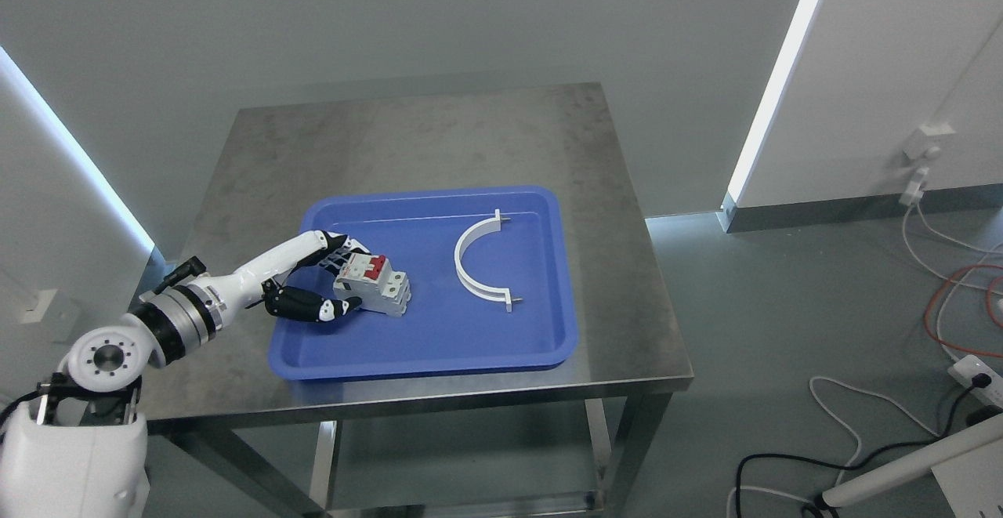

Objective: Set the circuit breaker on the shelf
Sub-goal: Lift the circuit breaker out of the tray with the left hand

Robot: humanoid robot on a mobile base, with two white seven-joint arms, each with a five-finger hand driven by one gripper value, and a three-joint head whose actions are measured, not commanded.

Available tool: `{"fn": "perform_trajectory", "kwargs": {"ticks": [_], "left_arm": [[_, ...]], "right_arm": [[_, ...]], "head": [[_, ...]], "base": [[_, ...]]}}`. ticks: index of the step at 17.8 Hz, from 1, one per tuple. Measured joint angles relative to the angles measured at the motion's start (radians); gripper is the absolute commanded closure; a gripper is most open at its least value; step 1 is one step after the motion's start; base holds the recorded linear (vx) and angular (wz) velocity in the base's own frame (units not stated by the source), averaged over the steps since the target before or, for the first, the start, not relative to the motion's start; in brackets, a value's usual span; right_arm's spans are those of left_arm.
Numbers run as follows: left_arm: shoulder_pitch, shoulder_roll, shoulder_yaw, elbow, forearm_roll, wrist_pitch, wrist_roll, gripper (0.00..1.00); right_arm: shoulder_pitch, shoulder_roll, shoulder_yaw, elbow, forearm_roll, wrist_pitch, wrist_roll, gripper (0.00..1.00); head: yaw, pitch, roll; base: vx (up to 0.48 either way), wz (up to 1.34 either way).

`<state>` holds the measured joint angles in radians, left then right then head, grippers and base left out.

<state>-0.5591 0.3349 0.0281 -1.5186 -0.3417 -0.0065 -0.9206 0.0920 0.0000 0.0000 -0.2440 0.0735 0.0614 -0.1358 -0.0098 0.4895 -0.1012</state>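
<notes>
A grey circuit breaker (379, 286) with red switches lies in the left part of a blue tray (439, 345) on a steel table. My left hand (353, 281) reaches in from the lower left. Its fingers (338, 248) wrap over the breaker's far left side. The thumb (317, 308) presses on its near left corner. The breaker rests on the tray floor in this grasp. The right arm does not show.
A white half-ring clamp (476, 261) lies in the tray to the right of the breaker. The steel table (439, 134) has bare surface behind the tray and a lower shelf (470, 455) underneath. Cables (952, 283) and a power strip (978, 375) lie on the floor at right.
</notes>
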Motion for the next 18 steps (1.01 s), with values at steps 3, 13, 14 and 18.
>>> {"fn": "perform_trajectory", "kwargs": {"ticks": [3, 13, 14, 18], "left_arm": [[-0.006, -0.025, 0.034, 0.003, 0.000, -0.042, 0.011, 0.99], [-0.058, -0.215, 0.252, -0.001, 0.183, -0.100, 0.572, 0.88], [-0.042, -0.225, 0.261, -0.007, 0.201, -0.108, 0.609, 0.88], [0.039, -0.264, 0.292, -0.051, 0.258, -0.123, 0.662, 0.88]], "right_arm": [[0.000, 0.000, 0.000, 0.000, 0.000, 0.000, 0.000, 0.00], [0.000, 0.000, 0.000, 0.000, 0.000, 0.000, 0.000, 0.00], [0.000, 0.000, 0.000, 0.000, 0.000, 0.000, 0.000, 0.00], [0.000, 0.000, 0.000, 0.000, 0.000, 0.000, 0.000, 0.00]], "head": [[0.0000, 0.000, 0.000], [0.0000, 0.000, 0.000], [0.0000, 0.000, 0.000], [0.0000, 0.000, 0.000]], "base": [[-0.005, 0.01], [-0.166, -0.05], [-0.277, -0.28], [-0.364, -0.25]]}}
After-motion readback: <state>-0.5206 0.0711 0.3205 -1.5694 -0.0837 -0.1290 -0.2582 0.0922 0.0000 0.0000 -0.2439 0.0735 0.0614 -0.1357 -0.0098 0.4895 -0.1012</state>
